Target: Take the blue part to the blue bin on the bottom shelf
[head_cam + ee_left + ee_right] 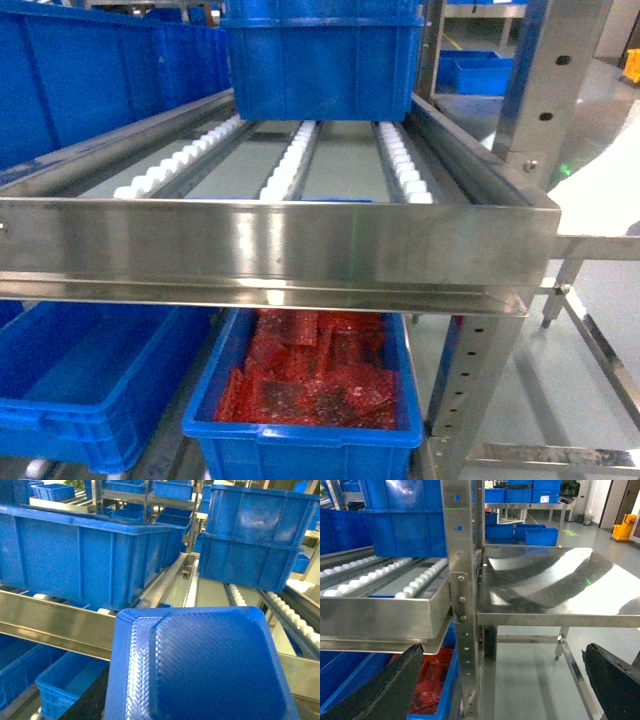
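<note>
Left wrist view is filled by the blue part point(205, 665), a thick, box-like moulded piece with a smooth face, apparently held by the left end effector, itself unseen. It looks light, slightly flexible; edge grips suit. Right end effector point(505, 680) gapes wide.

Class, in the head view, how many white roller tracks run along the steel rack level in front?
3: left roller track, middle roller track and right roller track. Their far ends are hidden under the blue bin.
</note>
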Motion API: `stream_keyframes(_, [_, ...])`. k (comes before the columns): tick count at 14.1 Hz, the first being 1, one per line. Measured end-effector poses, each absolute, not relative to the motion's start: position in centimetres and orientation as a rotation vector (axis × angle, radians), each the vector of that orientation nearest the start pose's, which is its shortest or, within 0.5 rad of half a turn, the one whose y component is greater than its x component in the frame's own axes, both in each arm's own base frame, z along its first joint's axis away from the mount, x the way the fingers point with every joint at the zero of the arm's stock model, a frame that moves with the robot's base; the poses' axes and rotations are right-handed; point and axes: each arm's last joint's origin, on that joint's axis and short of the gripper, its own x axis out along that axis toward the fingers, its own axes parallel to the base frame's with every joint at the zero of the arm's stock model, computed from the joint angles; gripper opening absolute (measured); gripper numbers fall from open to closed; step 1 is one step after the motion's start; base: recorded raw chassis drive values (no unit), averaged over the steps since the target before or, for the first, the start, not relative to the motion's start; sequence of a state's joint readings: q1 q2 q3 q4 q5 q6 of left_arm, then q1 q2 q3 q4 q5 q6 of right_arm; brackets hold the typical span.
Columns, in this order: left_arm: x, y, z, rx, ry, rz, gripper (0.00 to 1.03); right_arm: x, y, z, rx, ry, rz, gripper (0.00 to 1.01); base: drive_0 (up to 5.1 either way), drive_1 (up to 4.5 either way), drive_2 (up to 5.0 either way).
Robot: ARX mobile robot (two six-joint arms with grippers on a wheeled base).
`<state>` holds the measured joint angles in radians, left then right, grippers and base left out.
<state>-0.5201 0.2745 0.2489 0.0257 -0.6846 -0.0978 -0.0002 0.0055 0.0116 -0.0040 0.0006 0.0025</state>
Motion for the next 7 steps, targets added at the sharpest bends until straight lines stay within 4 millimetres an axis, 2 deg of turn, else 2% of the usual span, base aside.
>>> stream_keyframes(7, [9.81,-3.52,22.88,-0.098,-0.008,0.164,0.43,9.73,0.0,16.67,0.002,-0.002,0.0,0.98,-5.1,2.38,2.4])
